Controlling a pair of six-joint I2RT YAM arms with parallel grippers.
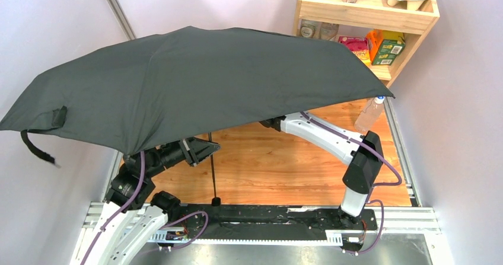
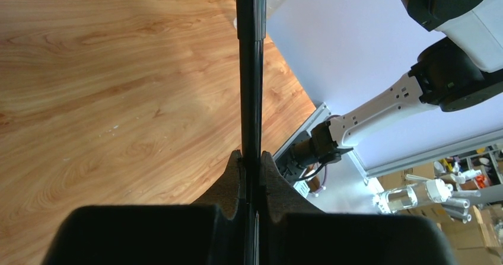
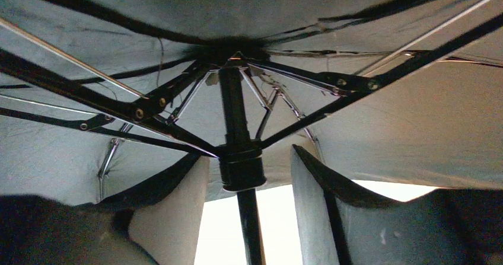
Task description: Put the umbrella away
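Top view: the umbrella (image 1: pixel 196 81) stands open, its dark canopy spread above the table (image 1: pixel 285 158).
Left wrist: the left gripper (image 2: pixel 251 161) is clenched on the thin shaft (image 2: pixel 250 69).
Right wrist: the right gripper (image 3: pixel 249 155) is spread, straddling the runner (image 3: pixel 242 167) without touching it.

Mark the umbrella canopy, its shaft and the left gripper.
umbrella canopy (image 1: pixel 196 75), top external view, middle of the open fabric.
umbrella shaft (image 2: pixel 250 81), left wrist view, mid-length of the rod.
left gripper (image 2: pixel 251 158), left wrist view, between fingertips shut on the shaft.
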